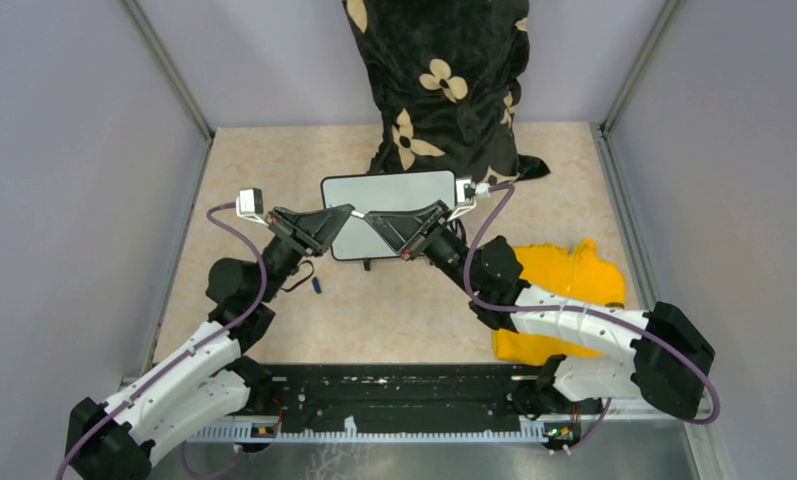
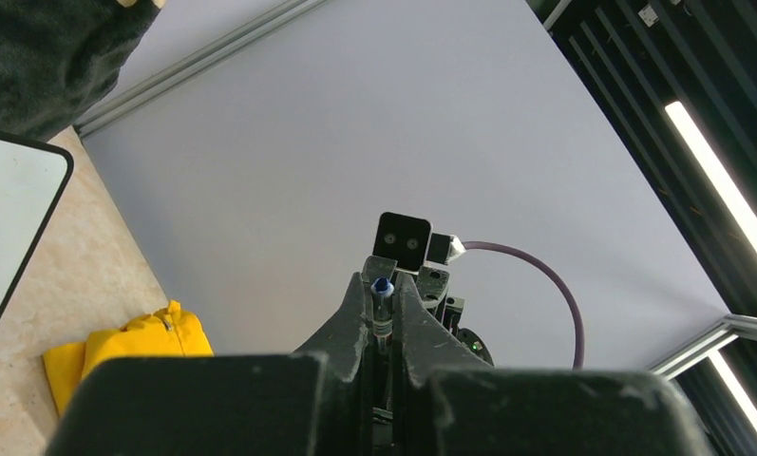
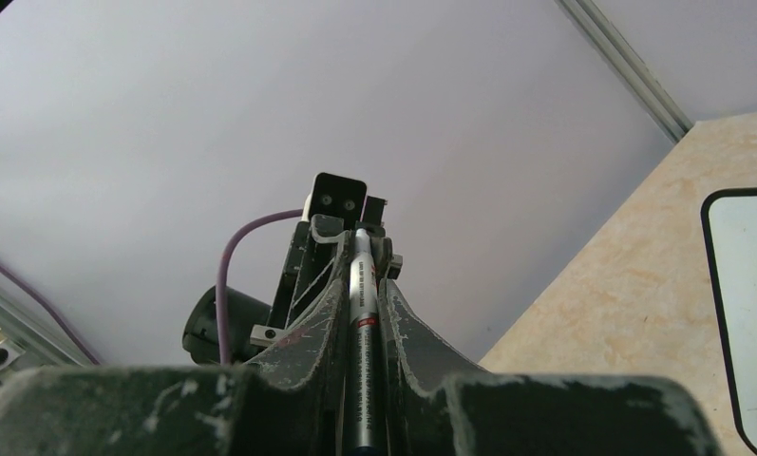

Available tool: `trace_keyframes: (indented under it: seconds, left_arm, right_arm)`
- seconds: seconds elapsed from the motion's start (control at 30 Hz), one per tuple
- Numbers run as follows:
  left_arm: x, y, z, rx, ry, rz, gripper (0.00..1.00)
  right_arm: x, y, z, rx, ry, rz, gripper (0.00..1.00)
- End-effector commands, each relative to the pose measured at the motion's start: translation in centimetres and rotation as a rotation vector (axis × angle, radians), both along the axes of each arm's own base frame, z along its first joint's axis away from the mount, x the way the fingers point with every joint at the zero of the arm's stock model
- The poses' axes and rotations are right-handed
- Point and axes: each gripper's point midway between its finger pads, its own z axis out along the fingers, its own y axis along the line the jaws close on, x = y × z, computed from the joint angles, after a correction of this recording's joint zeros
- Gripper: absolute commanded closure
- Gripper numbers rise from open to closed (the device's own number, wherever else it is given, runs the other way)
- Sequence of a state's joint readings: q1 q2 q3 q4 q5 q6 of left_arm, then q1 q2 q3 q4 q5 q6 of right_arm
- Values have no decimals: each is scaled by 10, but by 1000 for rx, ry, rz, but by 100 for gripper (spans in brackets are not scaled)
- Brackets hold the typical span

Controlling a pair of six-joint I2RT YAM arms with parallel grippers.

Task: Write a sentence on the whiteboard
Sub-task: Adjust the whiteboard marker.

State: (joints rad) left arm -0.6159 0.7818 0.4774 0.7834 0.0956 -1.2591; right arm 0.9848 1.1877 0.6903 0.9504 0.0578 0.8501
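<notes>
While my two arms meet tip to tip over the middle of the worktop (image 1: pixel 264 160), I judge the step in hand to be settling the writing tool into a good grip before any ink goes down. Furthest left, a small blue piece (image 1: pixel 317 285) lies loose by my left arm. It may be a cap, though it is too small to be sure. My left pincer (image 1: pixel 348 210) is closed but empty, and at its fingers shows a slim blue-tipped stem (image 2: pixel 382 287) that points away from my wrist towards the other arm. Just right of it, my right pincer (image 1: pixel 368 214) has its fingers (image 3: pixel 327 294) drawn in against the marker (image 3: pixel 363 323), whose barrel lies lengthwise between them. Whether the stem is that marker's own end or a separate part, I cannot tell. Both pincers hang over the near half of the whiteboard (image 1: pixel 394 188), which lies flat mid-worktop, and no writing shows on the part I can see. To do this well I would make sure one side holds firmly before the other lets go. I would also keep any pull along the barrel so nothing twists, and finish with the tip clear of my fingers. Far right, a yellow cloth (image 1: pixel 564 270) lies beside the board, not touching it
</notes>
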Motion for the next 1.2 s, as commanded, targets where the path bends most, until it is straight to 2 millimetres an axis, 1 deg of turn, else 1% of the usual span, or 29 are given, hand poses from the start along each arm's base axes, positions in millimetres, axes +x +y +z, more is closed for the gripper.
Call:
trace_keyframes:
  seconds: [0.0, 0.03, 0.17, 0.23, 0.37, 0.4, 0.43, 0.47, 0.57, 0.63, 0.67, 0.73, 0.8, 0.9, 1.0, 1.13, 1.17]
  left_arm:
    - [-1, -3, 0, 7, 2, -8, 91]
    - [-1, -2, -2, 8, 4, -6, 84]
    - [0, 1, -9, 35, 18, 22, 51]
    - [0, 5, -12, 49, 23, 44, 36]
    - [1, 16, -20, 98, 42, 110, 14]
    - [4, 22, -22, 111, 45, 154, 6]
    - [4, 27, -24, 144, 32, 187, 2]
    - [4, 32, -27, 192, 18, 224, 1]
    - [9, 48, -44, 418, 11, 342, 1]
    - [13, 59, -56, 555, 26, 406, 1]
    - [15, 65, -65, 624, 41, 430, 1]
    - [17, 74, -76, 732, 49, 466, 1]
    - [19, 82, -83, 798, 55, 500, 1]
    - [21, 92, -90, 837, 63, 549, 1]
    - [23, 100, -95, 852, 67, 589, 1]
    - [25, 104, -103, 882, 75, 611, 1]
    - [25, 105, -105, 890, 77, 614, 1]
  right_arm:
    - [-5, -7, 36, 84, -65, 4, 100]
    - [-5, -7, 37, 82, -65, 2, 100]
    - [-4, -11, 33, 50, -61, -20, 100]
    - [-4, -15, 31, 33, -67, -37, 100]
    - [-3, -25, 24, -24, -63, -82, 100]
    - [-3, -28, 21, -49, -59, -99, 100]
    - [-1, -32, 18, -75, -55, -119, 100]
    - [1, -35, 8, -133, -35, -144, 100]
    - [11, -52, -19, -328, 25, -286, 100]
    - [15, -67, -36, -471, 56, -394, 100]
    - [18, -75, -44, -540, 70, -443, 100]
    - [20, -87, -57, -650, 93, -503, 100]
    - [23, -97, -68, -733, 114, -543, 100]
    - [27, -111, -76, -789, 158, -609, 100]
    - [29, -119, -78, -796, 176, -654, 100]
    - [28, -119, -81, -801, 131, -643, 100]
    - [26, -115, -77, -771, 103, -621, 100]
